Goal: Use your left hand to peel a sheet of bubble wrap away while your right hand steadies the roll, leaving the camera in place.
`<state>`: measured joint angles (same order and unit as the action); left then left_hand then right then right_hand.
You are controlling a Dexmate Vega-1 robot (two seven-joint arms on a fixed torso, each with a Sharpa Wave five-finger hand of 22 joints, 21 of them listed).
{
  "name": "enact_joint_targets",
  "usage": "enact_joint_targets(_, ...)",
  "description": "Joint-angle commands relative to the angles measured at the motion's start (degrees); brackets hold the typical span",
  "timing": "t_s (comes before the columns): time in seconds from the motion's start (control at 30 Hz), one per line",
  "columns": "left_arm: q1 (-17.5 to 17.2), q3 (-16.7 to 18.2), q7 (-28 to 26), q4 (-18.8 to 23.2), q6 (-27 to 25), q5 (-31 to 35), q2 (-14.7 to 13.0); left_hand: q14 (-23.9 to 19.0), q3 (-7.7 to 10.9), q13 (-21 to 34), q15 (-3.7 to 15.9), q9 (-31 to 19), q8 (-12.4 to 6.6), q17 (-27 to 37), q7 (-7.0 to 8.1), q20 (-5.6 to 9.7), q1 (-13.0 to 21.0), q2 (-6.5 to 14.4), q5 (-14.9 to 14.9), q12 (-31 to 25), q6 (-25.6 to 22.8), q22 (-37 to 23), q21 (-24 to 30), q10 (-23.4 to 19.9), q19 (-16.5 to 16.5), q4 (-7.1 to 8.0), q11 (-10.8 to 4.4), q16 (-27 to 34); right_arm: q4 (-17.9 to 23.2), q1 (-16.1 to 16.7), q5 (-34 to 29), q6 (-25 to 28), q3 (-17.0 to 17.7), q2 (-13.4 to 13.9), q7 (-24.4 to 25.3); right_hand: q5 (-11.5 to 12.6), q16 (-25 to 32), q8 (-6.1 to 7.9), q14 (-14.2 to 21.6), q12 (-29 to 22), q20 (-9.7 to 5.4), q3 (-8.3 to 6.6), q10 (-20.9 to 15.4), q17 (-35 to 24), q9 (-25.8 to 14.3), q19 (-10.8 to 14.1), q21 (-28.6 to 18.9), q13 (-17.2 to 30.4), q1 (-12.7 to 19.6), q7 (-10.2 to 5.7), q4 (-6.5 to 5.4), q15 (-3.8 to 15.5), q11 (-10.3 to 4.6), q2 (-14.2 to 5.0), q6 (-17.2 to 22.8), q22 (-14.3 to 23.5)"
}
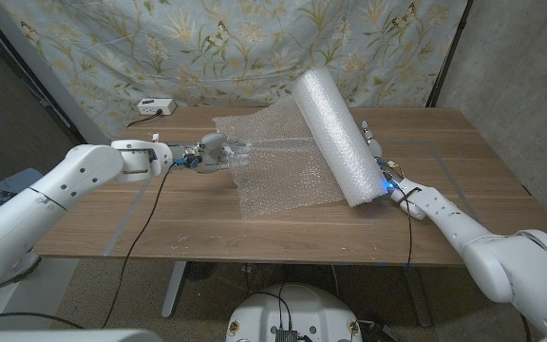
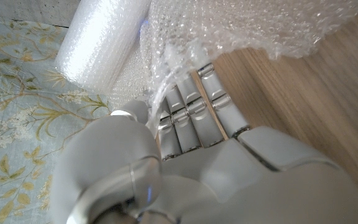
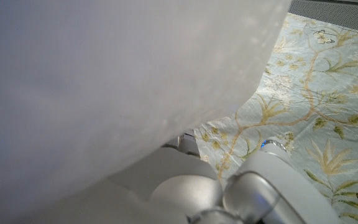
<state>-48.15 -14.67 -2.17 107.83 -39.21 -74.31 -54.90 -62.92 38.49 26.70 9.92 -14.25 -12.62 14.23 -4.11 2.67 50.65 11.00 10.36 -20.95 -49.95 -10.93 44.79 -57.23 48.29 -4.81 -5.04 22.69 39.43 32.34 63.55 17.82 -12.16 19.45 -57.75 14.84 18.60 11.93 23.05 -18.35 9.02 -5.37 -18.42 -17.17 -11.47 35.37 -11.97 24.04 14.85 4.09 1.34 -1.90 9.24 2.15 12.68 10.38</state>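
The bubble wrap roll (image 1: 339, 135) is held up above the wooden table (image 1: 198, 223), running from the far middle toward the near right, with its near end beside the right hand (image 1: 385, 171). A loose sheet of bubble wrap (image 1: 273, 161) extends from the roll toward the robot's left and lies partly raised above the tabletop. The left hand (image 1: 215, 152) is at the sheet's left edge; in the left wrist view its fingers (image 2: 194, 109) are extended side by side and reach under the crinkled edge of the sheet (image 2: 247, 28), with the thumb (image 2: 132, 115) closing over the material, so the sheet is pinched between thumb and fingers. The roll (image 2: 101, 43) shows beyond the sheet in that view. The right hand sits against the right flank of the roll near its near end, fingers reaching along the roll's side and touching it. In the right wrist view the roll (image 3: 104, 81) covers most of the hand (image 3: 185, 186), so how far its fingers wrap cannot be told. A small white box (image 1: 153, 106) sits at the far left edge of the table, in front of a floral cloth backdrop (image 1: 160, 43).
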Motion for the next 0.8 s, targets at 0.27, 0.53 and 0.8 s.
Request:
enact_joint_targets(0.27, -1.6, 0.9, -0.1, -0.1, 0.0, -2.1, -0.4, 0.5, 0.50, 0.4, 0.24, -0.2, -0.29, 0.3, -1.57, -0.25, -0.5, -0.2, 0.0, 0.1, -1.3, -0.1, 0.5, -1.3, -0.3, -0.05, -0.70, 0.4, 0.3, -0.2, 0.0, 2.1, -0.6, 0.6, 1.7, 0.5, -0.1, 0.36, 0.3, 0.4, 0.29, 0.18, -0.5, -0.2, -0.1, 0.7, 0.0, 0.2, -0.5, -0.11, -0.15, 0.00, -0.16, -0.25, 0.5, 0.1)
enact_joint_targets(0.53, -0.9, 0.8, -1.1, -0.1, -1.0, -2.8, -0.5, 0.5, 0.52, 0.5, 0.08, -0.2, -0.22, 0.3, -1.57, -0.28, -0.5, -0.2, 0.0, 0.2, -1.2, -0.1, 0.7, -1.3, -0.4, -0.02, -0.67, 0.5, 0.5, 0.0, 0.9, 3.9, -0.5, 0.1, 1.1, 0.7, -0.1, 0.29, 0.4, 0.6, 0.43, 0.29, -0.5, -0.2, -0.1, 1.1, -0.2, 0.2, -0.6, -0.09, -0.22, 0.07, -0.23, -0.34, 0.4, 0.1)
enact_joint_targets(0.8, 0.2, 0.4, -1.6, -0.1, -2.1, -3.3, -0.5, 0.5, 0.58, 0.6, 0.22, -0.2, -0.21, 0.3, -1.53, -0.24, -0.6, -0.2, 0.0, 0.2, -1.3, -0.1, 0.9, -1.4, -0.4, -0.03, -0.48, 0.4, -3.2, -1.6, 1.3, 5.0, -0.8, -1.5, -3.1, 0.9, 0.1, 0.08, 0.9, 0.6, 0.31, 0.87, -1.0, -0.2, -0.1, 2.9, -0.8, 0.3, -1.4, -0.04, -0.57, 0.14, 0.07, -0.08, -0.2, 0.1)
